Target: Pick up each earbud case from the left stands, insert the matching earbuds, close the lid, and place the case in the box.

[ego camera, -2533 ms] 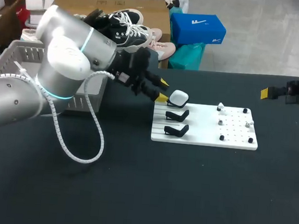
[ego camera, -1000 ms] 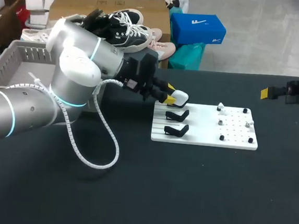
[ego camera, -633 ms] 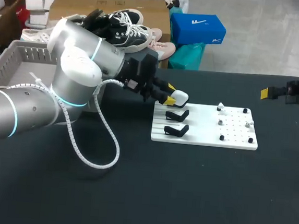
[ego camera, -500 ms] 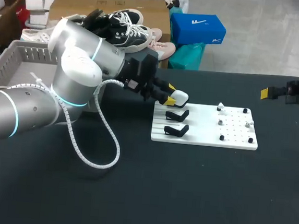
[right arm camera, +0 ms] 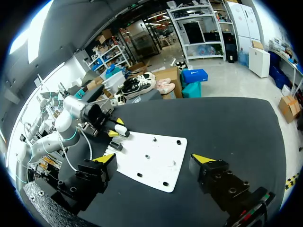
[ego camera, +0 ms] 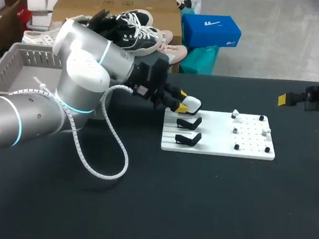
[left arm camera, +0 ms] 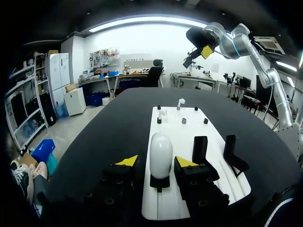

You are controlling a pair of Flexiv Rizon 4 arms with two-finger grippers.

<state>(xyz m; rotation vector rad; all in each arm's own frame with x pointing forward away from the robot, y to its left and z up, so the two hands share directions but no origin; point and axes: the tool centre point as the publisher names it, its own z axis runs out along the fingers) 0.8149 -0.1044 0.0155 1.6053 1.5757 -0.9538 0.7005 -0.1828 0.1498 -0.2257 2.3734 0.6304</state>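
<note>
Our left arm [ego camera: 67, 83] comes in from the left over the black tabletop [ego camera: 140, 207] and brings our left pincer [ego camera: 181, 100] up to the white earbud case [ego camera: 192, 104]. The case stands upright on the farthest of three black stands [ego camera: 189, 122], which line the left edge of a white board [ego camera: 219, 142]. The other two stands sit just beside it, nearer to us.

In the left wrist view, our yellow tips sit low on either side of the case, spread a little wider than its body. A dark gap shows along one side. The other finger is against the case or nearly so, and we cannot tell which. We have the case bracketed, not clamped.

On the right part of the board, small white earbuds [ego camera: 236, 113] sit among dark pegs, too small for us to tell more. The grey slatted box [ego camera: 19, 62] stands at the far left of the tabletop, partly hidden behind our left arm.

Our right pincer [right arm camera: 154, 158] hangs well apart from all this, at the tabletop's right edge. Its fingers are spread wide with nothing between them, and the board lies ahead of it.
</note>
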